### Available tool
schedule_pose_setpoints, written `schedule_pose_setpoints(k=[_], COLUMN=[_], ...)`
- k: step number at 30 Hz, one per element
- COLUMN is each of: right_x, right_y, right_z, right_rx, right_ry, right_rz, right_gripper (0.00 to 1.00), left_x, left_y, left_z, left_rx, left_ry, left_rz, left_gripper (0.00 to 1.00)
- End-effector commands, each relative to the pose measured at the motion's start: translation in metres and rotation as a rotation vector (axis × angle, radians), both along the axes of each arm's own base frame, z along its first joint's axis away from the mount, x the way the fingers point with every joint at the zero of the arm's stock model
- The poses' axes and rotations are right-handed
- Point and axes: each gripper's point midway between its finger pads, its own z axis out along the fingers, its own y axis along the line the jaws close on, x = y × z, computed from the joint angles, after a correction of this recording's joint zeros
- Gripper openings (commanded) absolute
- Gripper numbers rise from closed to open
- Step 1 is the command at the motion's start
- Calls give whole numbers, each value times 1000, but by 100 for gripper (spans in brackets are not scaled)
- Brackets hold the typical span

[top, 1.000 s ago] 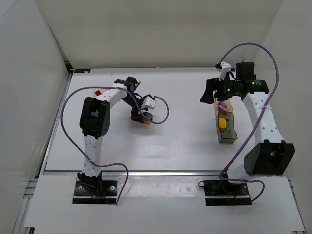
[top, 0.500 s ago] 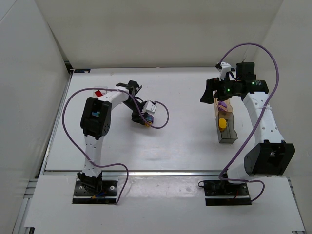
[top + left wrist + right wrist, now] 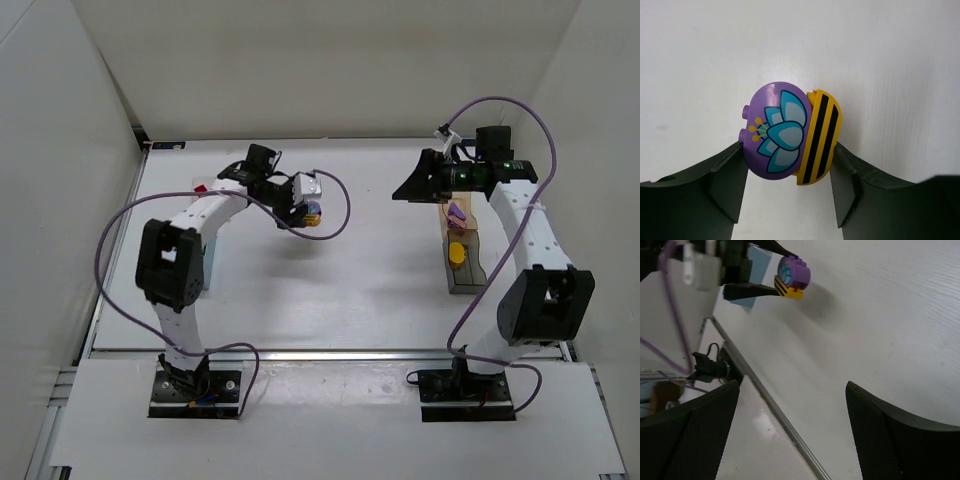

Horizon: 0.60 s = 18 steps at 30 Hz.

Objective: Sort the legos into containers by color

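Observation:
My left gripper (image 3: 311,213) is shut on a stack of two rounded legos held above the table. In the left wrist view the gripper (image 3: 790,152) pinches the purple flower lego (image 3: 771,131) and the yellow black-striped lego (image 3: 821,136) between its fingers. My right gripper (image 3: 403,191) is open and empty, pointing left beside the tan container (image 3: 447,228), which holds a purple lego (image 3: 457,212). The dark smoky container (image 3: 468,278) holds a yellow lego (image 3: 456,253). The right wrist view shows the held stack (image 3: 791,276) far off, beyond its own open gripper (image 3: 792,410).
A red lego (image 3: 200,187) lies in a container by the left arm's far side. A pale blue flat surface (image 3: 759,262) shows behind the left gripper. The table's front edge rail (image 3: 765,395) runs below the right gripper. White walls enclose the table.
My left arm has risen, carrying the purple and yellow stack upward. My right gripper has turned to point left and moved a little left.

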Motion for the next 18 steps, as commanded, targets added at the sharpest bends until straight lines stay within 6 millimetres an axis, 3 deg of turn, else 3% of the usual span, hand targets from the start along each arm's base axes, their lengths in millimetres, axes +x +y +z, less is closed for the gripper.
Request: schedule_pose_setpoints(k=[1, 2, 3, 4, 9, 13, 18], right_x=[3, 2, 2, 6, 14, 1, -27], right_y=[25, 32, 35, 38, 53, 69, 94], right_z=[29, 38, 40, 35, 49, 67, 73], right_rx=[175, 182, 200, 211, 280, 293, 268], right_ry=[16, 2, 5, 28, 22, -41, -92], right_rz=[117, 151, 180, 193, 272, 365, 466], right_gripper=[89, 89, 88, 88, 87, 87, 86], left_x=[-4, -13, -25, -39, -84, -98, -101], left_y=[-29, -31, -32, -40, -53, -60, -70], left_z=[129, 132, 154, 161, 186, 193, 196], left_rx=[-260, -277, -308, -325, -364, -386, -384], left_ry=[-202, -199, -238, -244, -338, -314, -318], left_rz=[57, 51, 24, -23, -146, -173, -182], left_gripper=[26, 26, 27, 27, 27, 25, 24])
